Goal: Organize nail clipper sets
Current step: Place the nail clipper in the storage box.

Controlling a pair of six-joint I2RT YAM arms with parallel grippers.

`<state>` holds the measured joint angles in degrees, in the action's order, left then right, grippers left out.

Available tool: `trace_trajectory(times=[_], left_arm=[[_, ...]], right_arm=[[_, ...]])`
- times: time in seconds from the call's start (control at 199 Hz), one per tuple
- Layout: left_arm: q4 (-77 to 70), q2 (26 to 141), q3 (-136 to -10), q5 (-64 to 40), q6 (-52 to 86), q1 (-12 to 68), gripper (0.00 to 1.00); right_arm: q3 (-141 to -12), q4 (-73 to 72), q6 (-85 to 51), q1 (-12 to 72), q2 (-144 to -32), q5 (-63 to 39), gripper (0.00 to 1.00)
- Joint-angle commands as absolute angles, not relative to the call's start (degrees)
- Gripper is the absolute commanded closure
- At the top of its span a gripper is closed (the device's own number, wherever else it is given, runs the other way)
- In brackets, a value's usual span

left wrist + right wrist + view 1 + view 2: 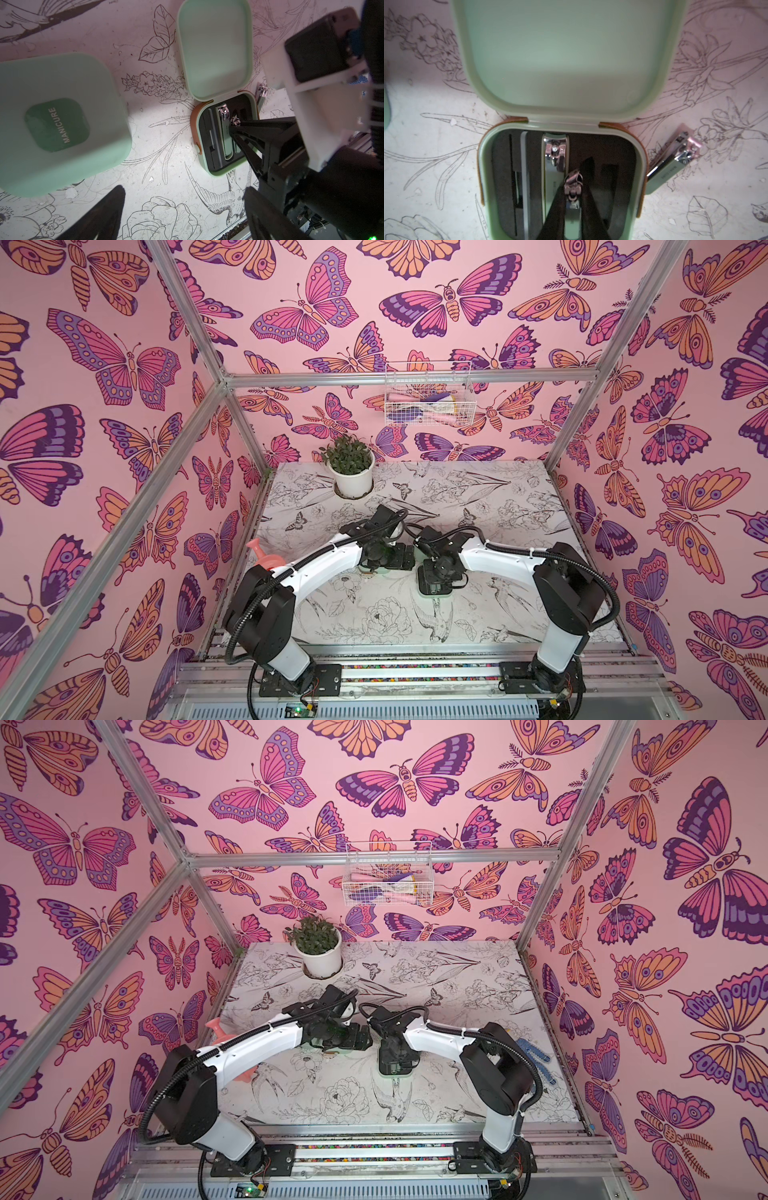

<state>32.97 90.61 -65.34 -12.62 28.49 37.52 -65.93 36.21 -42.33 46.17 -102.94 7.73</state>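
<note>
Both top views: my two arms meet over the middle of the flower-printed table (374, 626). My left gripper (405, 561) hovers just left of centre and my right gripper (434, 578) reaches down just right of it into the open case (440, 594). A pink watering can (262, 556) stands at the left edge and a blue glove (536, 1054) lies at the right. Left wrist view: my left jaws stand wide apart with nothing between them, and the closed case (58, 124), marked MANICURE, sits on the table left of the open one. Right wrist view: my right jaws are clamped on a slim clipper (572, 187) above the black tray. A second clipper (554, 158) is seated in the slot alongside, and a third clipper (675, 162) lies on the table just beside the base. The lid (566, 58) is laid back.
</note>
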Motion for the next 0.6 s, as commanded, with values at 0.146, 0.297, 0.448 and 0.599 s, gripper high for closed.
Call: trace_trajectory(times=[0.146,0.297,0.448,0.599], left_arm=[[33.13,90.53,-65.30,-12.17,27.42,37.44,0.09],[33.09,90.64,-65.39,-12.15,27.41,37.44,0.09],[33.09,90.70,-65.38,-12.22,27.47,37.35,0.09],[33.08,90.75,-65.33,-12.21,27.51,37.29,0.09]], right_arm=[[-64.54,36.74,-43.55,45.31,-100.63,11.17,0.92],[-63.24,34.54,-43.90,45.19,-100.68,10.98,0.92],[-62.84,32.43,-44.47,45.22,-100.93,9.70,0.92],[-62.67,31.90,-44.99,45.25,-100.78,9.57,0.92]])
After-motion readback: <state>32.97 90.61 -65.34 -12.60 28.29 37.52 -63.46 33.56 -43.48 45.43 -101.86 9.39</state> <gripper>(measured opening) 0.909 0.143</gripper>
